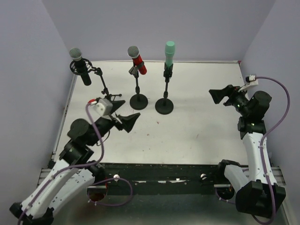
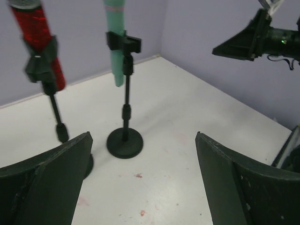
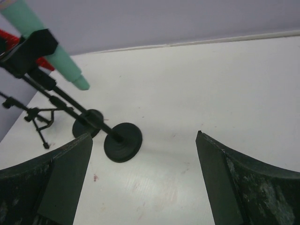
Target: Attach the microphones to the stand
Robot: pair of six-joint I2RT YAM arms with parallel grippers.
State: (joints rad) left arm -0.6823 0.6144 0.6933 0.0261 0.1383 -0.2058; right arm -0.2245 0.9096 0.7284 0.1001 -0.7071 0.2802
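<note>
Three microphones sit clipped in stands at the back of the table. The black microphone (image 1: 80,65) is in a shock mount on a tripod stand (image 1: 105,89). The red microphone (image 1: 137,60) (image 2: 38,33) is on a round-base stand (image 1: 138,101). The mint-green microphone (image 1: 169,54) (image 2: 115,42) (image 3: 44,44) is on another round-base stand (image 1: 164,106) (image 2: 124,142) (image 3: 123,141). My left gripper (image 1: 125,114) (image 2: 143,138) stands open and empty just in front of the red microphone's stand. To the right of the stands, my right gripper (image 1: 220,96) (image 3: 144,136) is open and empty.
Purple walls close the white table (image 1: 197,126) on the left, back and right. The tripod's legs (image 3: 40,117) spread low at the far left. A black rail (image 1: 159,171) runs along the near edge between the arm bases.
</note>
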